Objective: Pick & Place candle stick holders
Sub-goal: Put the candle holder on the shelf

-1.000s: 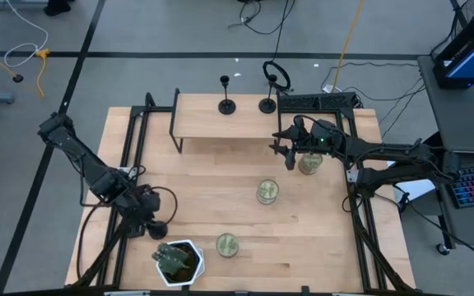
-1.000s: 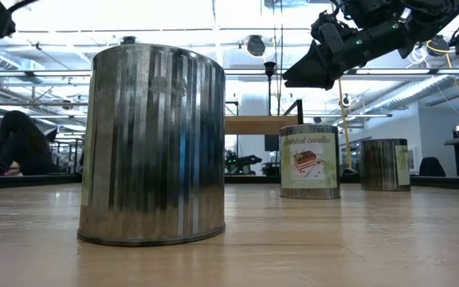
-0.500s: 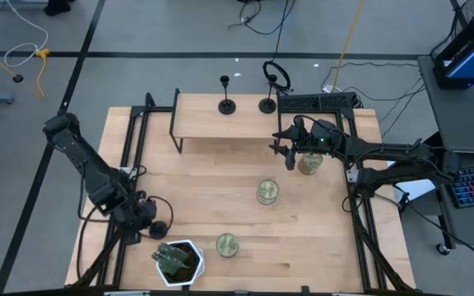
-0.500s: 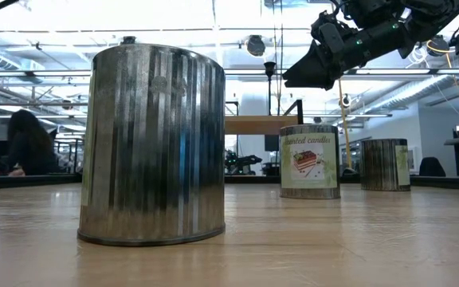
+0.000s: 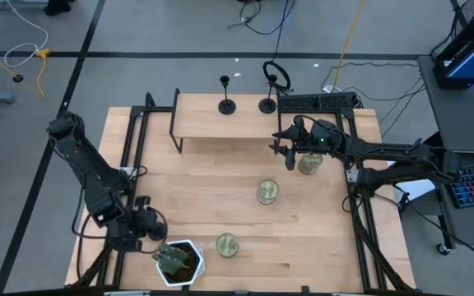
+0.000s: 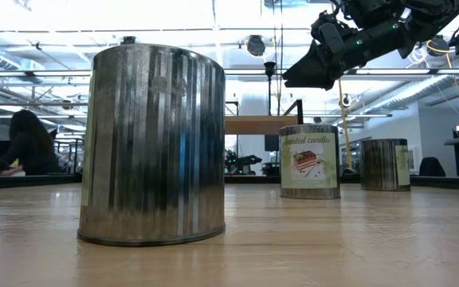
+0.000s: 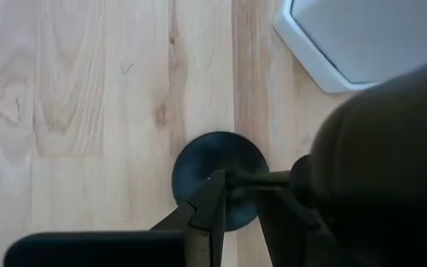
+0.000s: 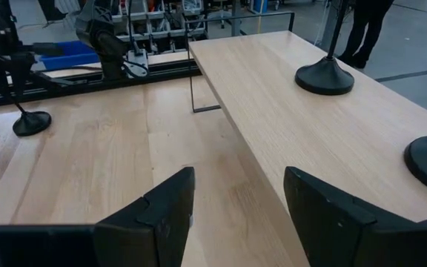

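Note:
A black candle stick holder (image 5: pixel 160 233) stands on its disc base (image 7: pixel 206 157) near the table's left near corner, beside the white pot. My left gripper (image 7: pixel 242 194) is low over it and shut on its thin stem. The holder also shows in the right wrist view (image 8: pixel 32 121). Two more holders (image 5: pixel 227 105) (image 5: pixel 267 104) stand on the raised wooden shelf (image 5: pixel 212 127). My right gripper (image 8: pixel 239 196) is open and empty, hovering by the shelf's near edge at its right end (image 5: pixel 289 156). My left gripper has the holder's thin stem (image 7: pixel 252 176) between its two fingers, near their tips. It comes from above, slanting in from the table's left. The disc base looks to be on the table, with the stem roughly upright.
Three pale green-gold tins stand on the table (image 5: pixel 267 191) (image 5: pixel 227 244) (image 5: pixel 309 163), the last under my right arm. A white pot with a plant (image 5: pixel 179 261) stands just near-right of my left gripper. Black frame rails run along both sides. A person sits far behind (image 6: pixel 22 143).
My left arm has swung toward the table's near edge, its wrist dropping beside the holder while its fingertips stay at the holder. The holder's base has kept its place.

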You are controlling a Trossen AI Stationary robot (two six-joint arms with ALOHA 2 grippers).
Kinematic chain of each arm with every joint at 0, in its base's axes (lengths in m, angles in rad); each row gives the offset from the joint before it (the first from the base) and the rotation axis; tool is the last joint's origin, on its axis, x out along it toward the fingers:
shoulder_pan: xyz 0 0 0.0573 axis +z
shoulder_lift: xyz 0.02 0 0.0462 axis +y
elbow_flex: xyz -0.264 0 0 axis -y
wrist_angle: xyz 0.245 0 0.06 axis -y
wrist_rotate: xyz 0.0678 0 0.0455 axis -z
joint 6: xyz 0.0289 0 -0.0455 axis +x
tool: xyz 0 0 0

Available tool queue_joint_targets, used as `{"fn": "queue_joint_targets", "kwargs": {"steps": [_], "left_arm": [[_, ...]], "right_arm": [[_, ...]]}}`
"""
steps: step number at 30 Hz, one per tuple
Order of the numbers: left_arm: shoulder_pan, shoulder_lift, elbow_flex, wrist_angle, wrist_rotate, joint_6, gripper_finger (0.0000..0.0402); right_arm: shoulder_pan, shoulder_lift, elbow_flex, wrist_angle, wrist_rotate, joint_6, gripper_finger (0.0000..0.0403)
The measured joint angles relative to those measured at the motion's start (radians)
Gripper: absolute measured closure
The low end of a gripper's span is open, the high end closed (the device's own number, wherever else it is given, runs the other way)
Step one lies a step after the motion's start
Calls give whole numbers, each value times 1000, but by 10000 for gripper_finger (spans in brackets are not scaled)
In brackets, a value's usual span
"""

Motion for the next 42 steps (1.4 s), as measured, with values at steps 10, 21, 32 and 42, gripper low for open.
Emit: {"fn": "queue_joint_targets", "kwargs": {"steps": [10, 21, 32, 42], "left_arm": [[-9, 8, -3, 18, -86, 80, 326], [22, 6, -1, 86, -159, 70, 379], [297, 4, 217, -116, -190, 276, 381], [655, 4, 561, -225, -250, 813, 383]], "right_arm": [[0, 0, 0, 0, 0, 0, 202], [0, 0, 0, 9, 1, 0, 202], [0, 0, 0, 68, 2, 1, 202], [0, 0, 0, 67, 2, 1, 202]]}}
